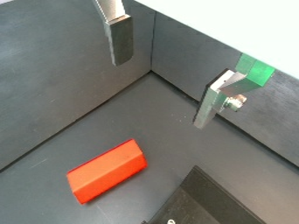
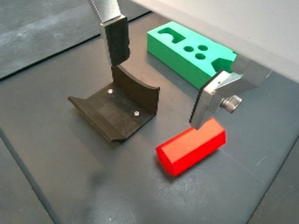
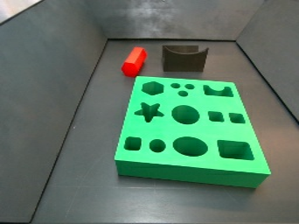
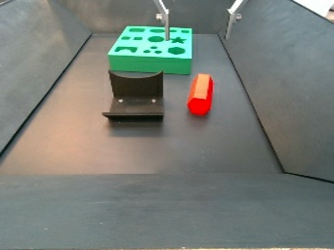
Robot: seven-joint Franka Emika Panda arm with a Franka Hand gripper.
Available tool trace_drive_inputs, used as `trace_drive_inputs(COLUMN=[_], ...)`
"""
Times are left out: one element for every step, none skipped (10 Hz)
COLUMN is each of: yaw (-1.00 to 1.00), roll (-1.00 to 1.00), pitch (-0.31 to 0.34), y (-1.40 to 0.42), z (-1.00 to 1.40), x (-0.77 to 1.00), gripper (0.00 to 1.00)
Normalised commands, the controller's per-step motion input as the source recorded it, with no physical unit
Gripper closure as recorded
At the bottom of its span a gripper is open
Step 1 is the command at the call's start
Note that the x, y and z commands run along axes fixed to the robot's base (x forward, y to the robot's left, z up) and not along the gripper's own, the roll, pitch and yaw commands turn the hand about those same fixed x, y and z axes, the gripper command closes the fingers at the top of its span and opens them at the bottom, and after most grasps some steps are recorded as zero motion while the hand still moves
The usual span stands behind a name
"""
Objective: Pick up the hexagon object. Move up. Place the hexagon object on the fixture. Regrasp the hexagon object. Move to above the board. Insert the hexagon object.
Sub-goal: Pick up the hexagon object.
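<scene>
- Above the dark floor, my gripper hangs with its two silver fingers spread wide and nothing between them.
- I see the hexagon object lying flat on the floor, just beside the fixture and not touching it.
- Behind both sits the green board, near the fixture; in a side view the fingertips show above it.

The tool has brushed silver metal fingers, hanging above the matt, plastic-looking red hexagon object and dark fixture.
</scene>
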Motion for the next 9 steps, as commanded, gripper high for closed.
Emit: trace_drive_inputs(yaw=[0.00, 0.00, 0.00, 0.00, -0.02, 0.00, -0.03, 0.05, 0.00], roll=[0.00, -0.03, -0.05, -0.07, -0.16, -0.19, -0.11, -0.14, -0.14], pitch=[-0.013, -0.043, -0.064, -0.084, -0.154, -0.290, -0.300, -0.291, -0.267], y=[-0.17, -0.29, -0.26, -0.29, -0.23, -0.15, -0.37, -0.23, -0.19], z=[-0.18, -0.42, -0.37, -0.37, -0.34, -0.25, -0.31, -0.25, -0.22], x=[-0.15, -0.27, -0.27, -0.24, -0.35, -0.37, -0.39, -0.22, -0.24], gripper=[0.00, 0.00, 0.00, 0.00, 0.00, 0.00, 0.00, 0.00, 0.00])
